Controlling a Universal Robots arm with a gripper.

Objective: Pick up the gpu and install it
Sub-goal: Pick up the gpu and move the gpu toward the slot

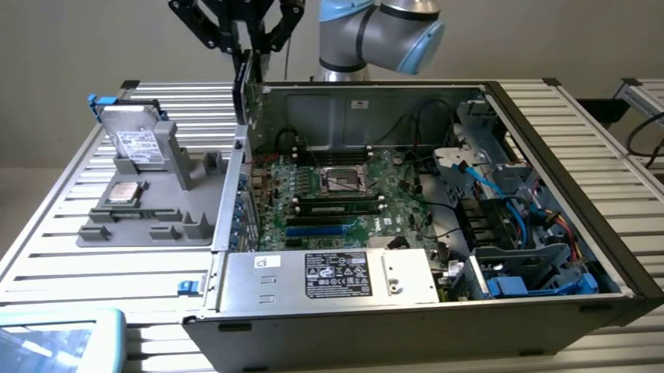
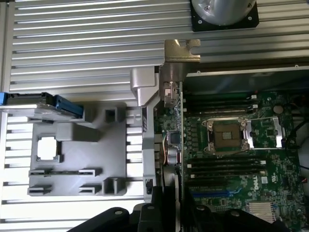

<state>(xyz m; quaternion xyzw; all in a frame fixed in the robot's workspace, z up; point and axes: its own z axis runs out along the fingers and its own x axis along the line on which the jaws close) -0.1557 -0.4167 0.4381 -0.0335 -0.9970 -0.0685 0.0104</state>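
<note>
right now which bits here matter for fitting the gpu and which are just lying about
In the job: gpu, gripped by the tool; motherboard in the open computer case.
Lying about: hard drive, square silver chip, grey holder tray, all beside the case.

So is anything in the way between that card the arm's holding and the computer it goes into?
Nothing visible blocks it. The case is open on top and the board's slots lie bare. The gripper holds the gpu upright close over the case's wall on the exterior view's left; that rim is nearest.
</note>
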